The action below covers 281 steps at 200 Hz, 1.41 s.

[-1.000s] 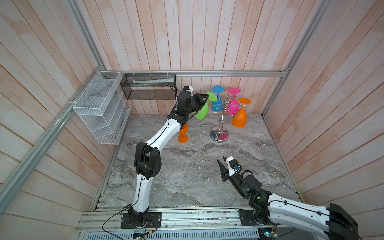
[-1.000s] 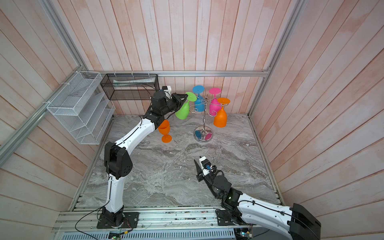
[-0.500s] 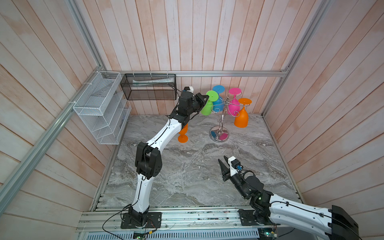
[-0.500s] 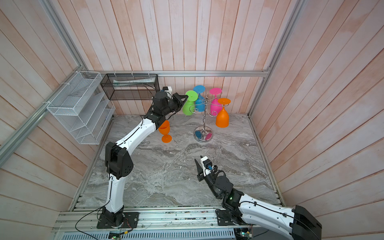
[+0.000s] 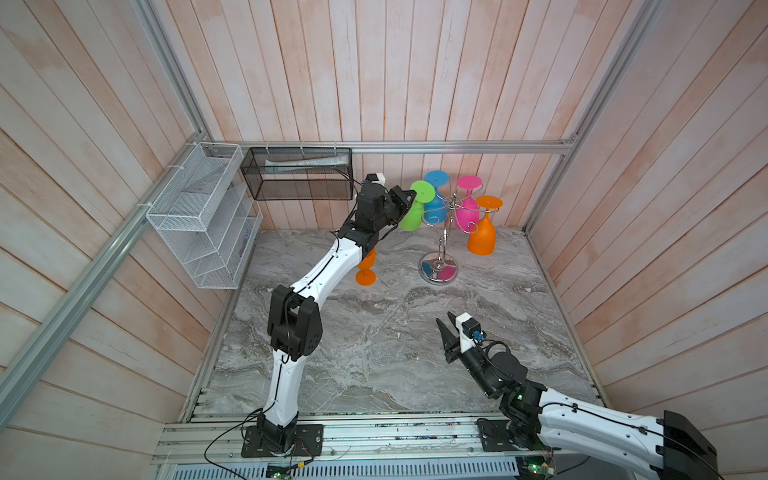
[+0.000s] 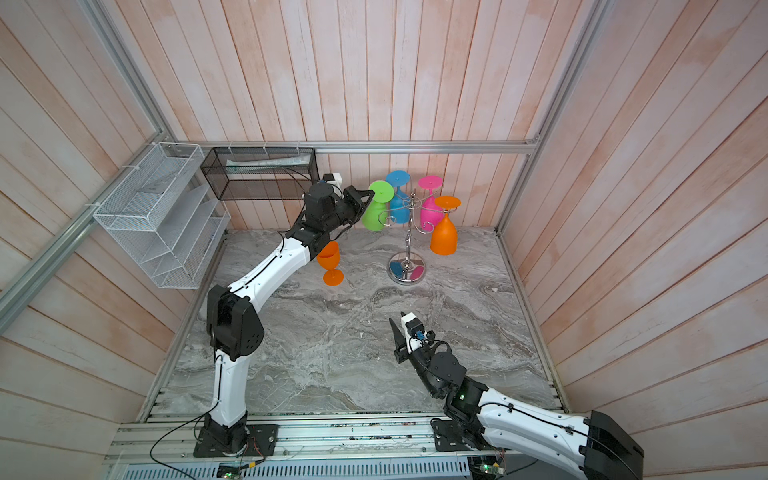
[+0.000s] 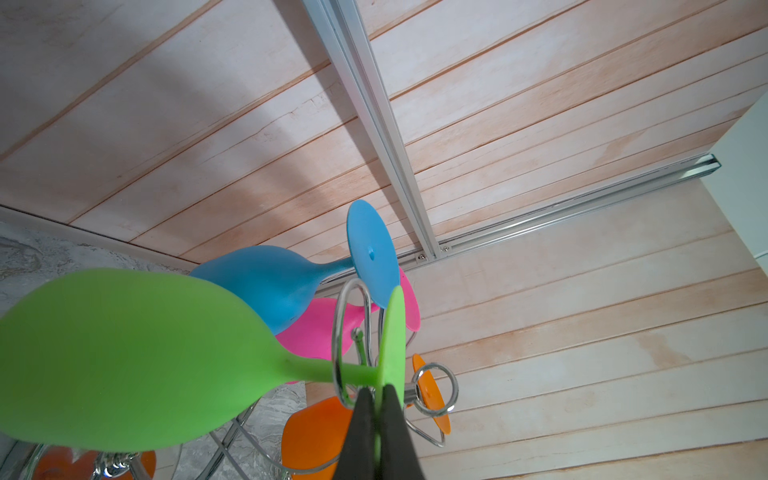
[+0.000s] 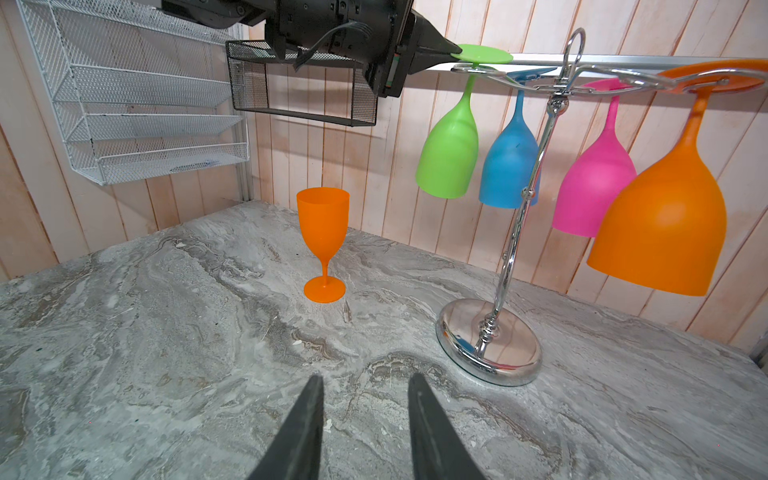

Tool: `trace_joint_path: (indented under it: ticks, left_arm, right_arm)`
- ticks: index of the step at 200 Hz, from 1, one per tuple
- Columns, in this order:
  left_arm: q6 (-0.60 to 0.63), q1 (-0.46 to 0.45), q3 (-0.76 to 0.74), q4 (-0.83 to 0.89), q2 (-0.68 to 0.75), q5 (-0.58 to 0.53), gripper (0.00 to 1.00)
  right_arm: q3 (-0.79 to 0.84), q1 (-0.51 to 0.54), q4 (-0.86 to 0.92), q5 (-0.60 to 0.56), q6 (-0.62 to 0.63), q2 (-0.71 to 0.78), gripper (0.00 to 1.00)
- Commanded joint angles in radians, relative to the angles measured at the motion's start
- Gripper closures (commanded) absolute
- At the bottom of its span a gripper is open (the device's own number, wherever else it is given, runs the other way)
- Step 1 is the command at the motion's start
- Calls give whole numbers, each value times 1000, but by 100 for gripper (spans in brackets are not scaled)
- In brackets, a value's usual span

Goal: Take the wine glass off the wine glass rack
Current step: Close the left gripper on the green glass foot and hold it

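- The left gripper pinched the flat round foot of the green wine glass.
- That glass hung upside down on the wine glass rack.
- A blue glass, a pink glass and a big orange glass hung beside it.
- A small orange glass stood upright on the table.
- The right gripper hung low over the table, fingers apart, holding nothing.

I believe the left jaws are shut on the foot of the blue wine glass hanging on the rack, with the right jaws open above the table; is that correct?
Not quite: the left wrist view shows the jaws of the left gripper shut on the foot of the green wine glass, not the blue wine glass beside it. The rest is right.
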<state>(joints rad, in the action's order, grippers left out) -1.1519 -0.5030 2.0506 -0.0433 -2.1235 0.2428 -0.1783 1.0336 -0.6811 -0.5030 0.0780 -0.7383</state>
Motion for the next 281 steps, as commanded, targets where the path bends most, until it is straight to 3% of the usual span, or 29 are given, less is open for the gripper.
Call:
trace_joint_path:
  ticks: [1,95,195,281]
  left_arm:
    - [9,3,-33,-32,65,-27,100]
    - [5,32,-55,-42,87,-73,100]
    - [14,32,189,33,-60,-64,100]
    - [26,17,261,39,-118,-8,100]
  right_arm:
    - [11,5,-14,-4,-10,1,65]
    - [13,5,-15,-3,-13,2,65]
    - [14,5,-16,0,-14,0,65]
    - [14,5,-20,4,-16,-1,65]
